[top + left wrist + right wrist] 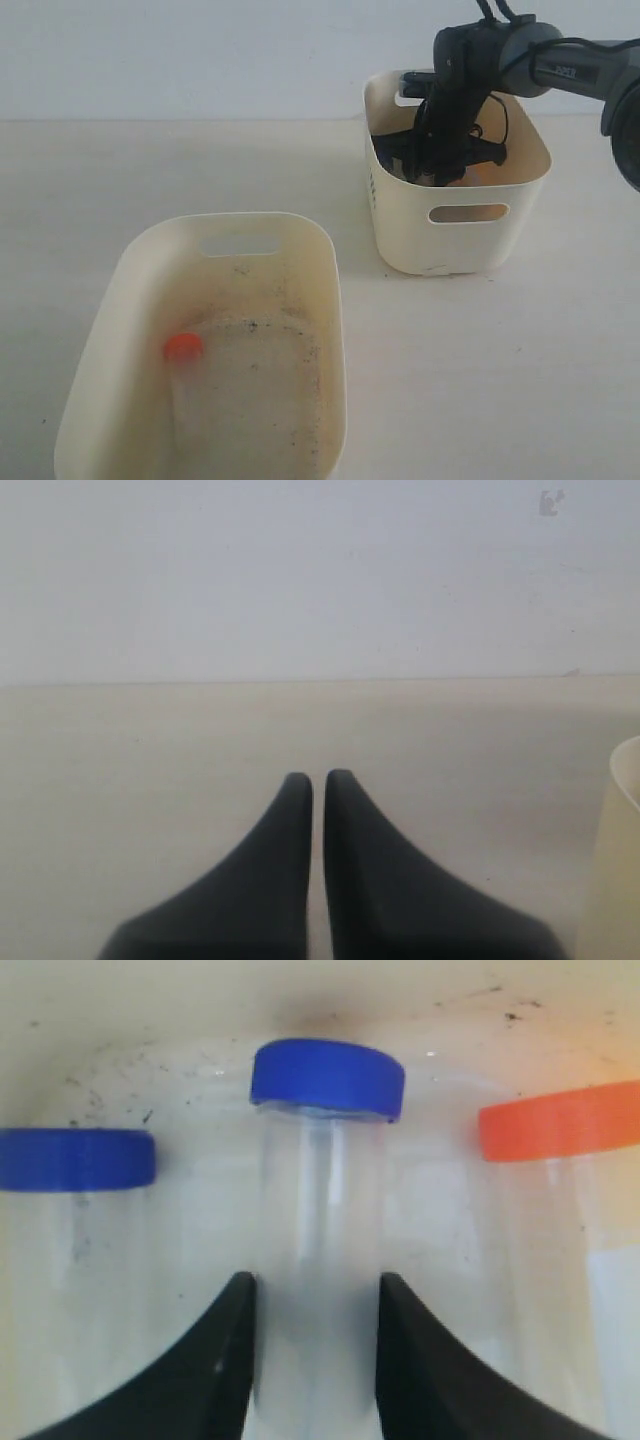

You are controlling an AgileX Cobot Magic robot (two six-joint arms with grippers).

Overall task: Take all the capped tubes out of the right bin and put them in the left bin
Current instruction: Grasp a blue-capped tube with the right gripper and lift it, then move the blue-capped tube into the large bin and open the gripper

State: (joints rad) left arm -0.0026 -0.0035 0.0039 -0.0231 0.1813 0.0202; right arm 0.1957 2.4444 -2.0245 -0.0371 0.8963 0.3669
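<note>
Right gripper (315, 1285) is sunk in right bin (470, 240). Jaws are pinched on middle blue tube (327, 1080) below its cap, likely for an upright lift. Side blue tube (75, 1160) and orange tube (560, 1120) are left flanking. Moved orange tube (185, 348) is seen in left bin (130, 260). Left gripper (318, 777) is held aside, jaws pressed together.

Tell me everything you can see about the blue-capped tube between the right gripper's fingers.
This tube is clear plastic, see-through, with a round blue screw cap. It sits in the right bin, between another blue-capped tube and an orange-capped tube, apart from both. The right gripper has its dark fingers flanking the body at its walls; they press it.
</note>
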